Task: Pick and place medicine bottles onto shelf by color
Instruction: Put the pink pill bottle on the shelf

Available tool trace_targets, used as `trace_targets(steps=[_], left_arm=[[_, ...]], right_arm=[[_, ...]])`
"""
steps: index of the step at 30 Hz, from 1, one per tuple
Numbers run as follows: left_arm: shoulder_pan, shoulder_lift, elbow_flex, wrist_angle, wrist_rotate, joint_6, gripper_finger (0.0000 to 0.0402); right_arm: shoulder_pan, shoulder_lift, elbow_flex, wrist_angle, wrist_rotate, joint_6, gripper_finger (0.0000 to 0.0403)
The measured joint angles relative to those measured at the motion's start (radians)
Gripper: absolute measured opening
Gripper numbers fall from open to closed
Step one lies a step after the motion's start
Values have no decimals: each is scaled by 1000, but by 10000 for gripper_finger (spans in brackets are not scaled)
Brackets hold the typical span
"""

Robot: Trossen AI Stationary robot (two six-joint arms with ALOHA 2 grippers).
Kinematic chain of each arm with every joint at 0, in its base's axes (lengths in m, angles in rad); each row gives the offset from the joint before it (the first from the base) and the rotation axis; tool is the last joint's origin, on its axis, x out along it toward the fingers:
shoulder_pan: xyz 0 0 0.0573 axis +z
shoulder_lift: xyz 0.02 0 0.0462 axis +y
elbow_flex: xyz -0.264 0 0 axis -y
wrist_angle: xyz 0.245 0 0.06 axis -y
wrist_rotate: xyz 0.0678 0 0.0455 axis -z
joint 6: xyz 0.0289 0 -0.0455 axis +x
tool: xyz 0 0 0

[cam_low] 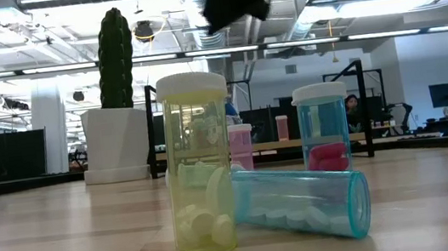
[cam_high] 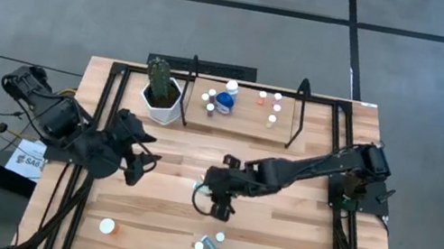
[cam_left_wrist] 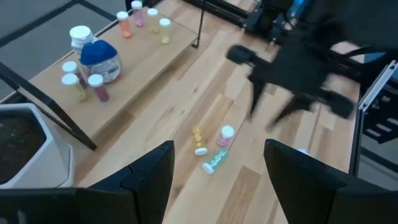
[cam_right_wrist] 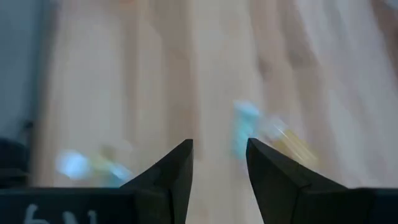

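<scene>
- Right now the medicine bottles (cam_high: 209, 242) I'm after sit near the table's (cam_high: 294, 238) front edge: a yellow one (cam_low: 200, 167) upright, a teal one (cam_low: 302, 206) on its side touching it.
- They look light, hard and slick; I'd pinch the upright body below the cap.
- My right hand (cam_high: 218, 204) hovers above other bottles farther back, empty, fingers partly apart.
- My left hand (cam_high: 138, 165) waits open, well apart.
- The shelf (cam_high: 241, 121) already carries several.

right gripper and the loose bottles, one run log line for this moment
right gripper: open, empty, above table | left gripper: open, waiting | teal bottle: lying | yellow bottle: upright beside it | shelf: several bottles placed
</scene>
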Motion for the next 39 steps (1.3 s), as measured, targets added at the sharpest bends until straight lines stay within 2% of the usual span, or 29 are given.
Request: trace_targets(steps=[5, 11, 14, 21, 26, 39], left_arm=[[-21, 0, 0, 1, -26, -18, 235], [-6, 0, 0, 2, -34, -32, 235], [-2, 0, 0, 2, -37, -44, 235], [-2, 0, 0, 1, -37, -62, 235], [-2, 0, 0, 0, -43, -64, 235], [-2, 0, 0, -20, -52, -70, 235]], right_arm=[[-35, -1, -2, -147, -19, 23, 193], [-76, 34, -2, -139, -21, -20, 241], [-76, 77, 0, -109, -35, -42, 252], [-66, 173, -1, -110, -35, -89, 255], [-60, 195, 0, -119, 5, -88, 255], [-62, 254, 0, -64, 12, -89, 255]])
